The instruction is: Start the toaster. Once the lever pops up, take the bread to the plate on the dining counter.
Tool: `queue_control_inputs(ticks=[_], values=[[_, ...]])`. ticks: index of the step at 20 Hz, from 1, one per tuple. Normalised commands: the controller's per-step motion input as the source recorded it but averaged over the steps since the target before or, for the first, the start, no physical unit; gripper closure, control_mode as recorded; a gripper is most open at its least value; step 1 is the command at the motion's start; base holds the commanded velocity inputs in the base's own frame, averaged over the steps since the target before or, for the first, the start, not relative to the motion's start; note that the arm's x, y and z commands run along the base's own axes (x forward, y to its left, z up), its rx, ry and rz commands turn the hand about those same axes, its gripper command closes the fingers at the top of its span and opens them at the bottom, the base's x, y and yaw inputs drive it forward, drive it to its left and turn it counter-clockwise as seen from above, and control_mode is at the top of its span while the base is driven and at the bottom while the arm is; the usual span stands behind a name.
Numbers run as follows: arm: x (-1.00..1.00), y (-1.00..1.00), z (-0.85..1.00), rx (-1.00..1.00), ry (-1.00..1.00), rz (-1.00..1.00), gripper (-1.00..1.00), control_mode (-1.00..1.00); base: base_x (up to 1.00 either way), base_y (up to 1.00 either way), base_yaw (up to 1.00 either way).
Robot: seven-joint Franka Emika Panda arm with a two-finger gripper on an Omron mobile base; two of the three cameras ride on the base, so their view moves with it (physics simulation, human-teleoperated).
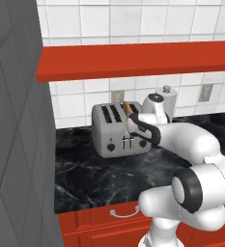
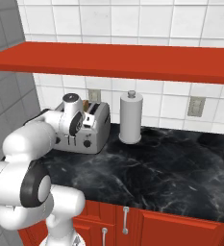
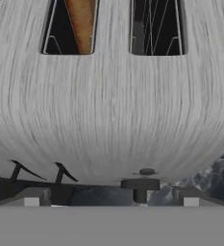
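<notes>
The silver-grey toaster stands on the black wall-side countertop, against the tiled wall. The bread sticks up out of one slot. Beside it in the hand view is an empty slot. Two thin black levers and a black knob show on the toaster's front. My gripper hovers over the toaster's front top edge, pointing down, open with nothing held. The plate and the dining counter are out of view.
A white paper-towel roll stands right of the toaster. A red shelf hangs low over the countertop. A grey wall panel closes off the left side. Red drawers sit below.
</notes>
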Motion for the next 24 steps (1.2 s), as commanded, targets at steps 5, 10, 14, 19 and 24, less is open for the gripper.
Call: queue_control_inputs(ticks=[5, 10, 14, 19, 24], values=[[0.00, 0.00, -0.07, 0.00, 0.00, 0.00, -1.00, -1.00, 0.00, 0.00, 0.00], [0.00, 0.00, -0.06, 0.00, 0.00, 0.00, -1.00, -1.00, 0.00, 0.00, 0.00], [-0.02, 0.00, -0.09, 0.00, 0.00, 0.00, -1.00, -1.00, 0.00, 0.00, 0.00], [-0.03, 0.00, -0.08, 0.00, 0.00, 0.00, -1.00, -1.00, 0.00, 0.00, 0.00], [0.00, 0.00, -0.09, 0.00, 0.00, 0.00, -1.00, -1.00, 0.00, 0.00, 0.00]])
